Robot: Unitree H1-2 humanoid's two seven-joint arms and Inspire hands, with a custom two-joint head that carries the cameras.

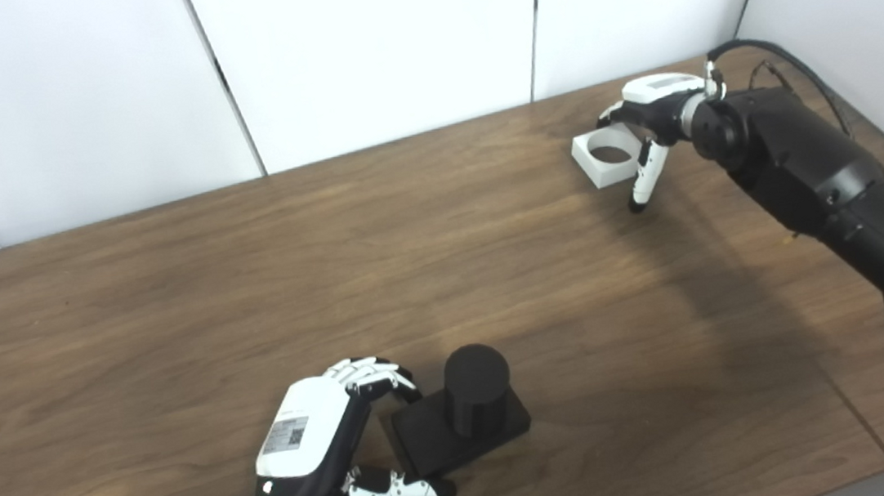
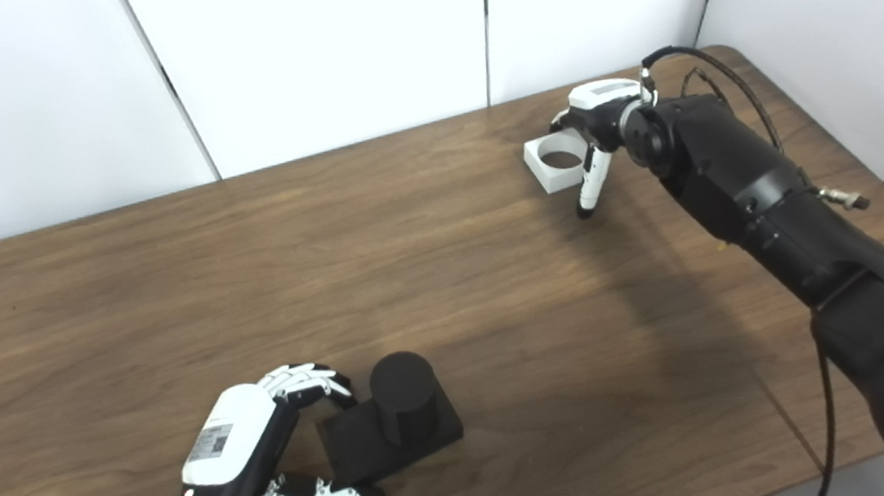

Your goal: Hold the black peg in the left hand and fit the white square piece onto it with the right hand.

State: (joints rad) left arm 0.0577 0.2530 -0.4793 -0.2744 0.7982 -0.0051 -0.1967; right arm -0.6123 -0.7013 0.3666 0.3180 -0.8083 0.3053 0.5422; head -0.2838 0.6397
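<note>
Black peg [image 1: 468, 414] is sitting on the table [image 1: 169, 309], left hand [image 1: 323, 441] gripping its base. White square piece [image 1: 605, 155] is lying far right, right hand [image 1: 654, 115] closing around it.

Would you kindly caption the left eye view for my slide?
Left hand grips the black peg by its base; right hand closes around the white square piece across the table.

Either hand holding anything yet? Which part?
Left hand grips the black peg by its square base. Right hand is at the white square piece's far edge; grip cannot be told.
</note>
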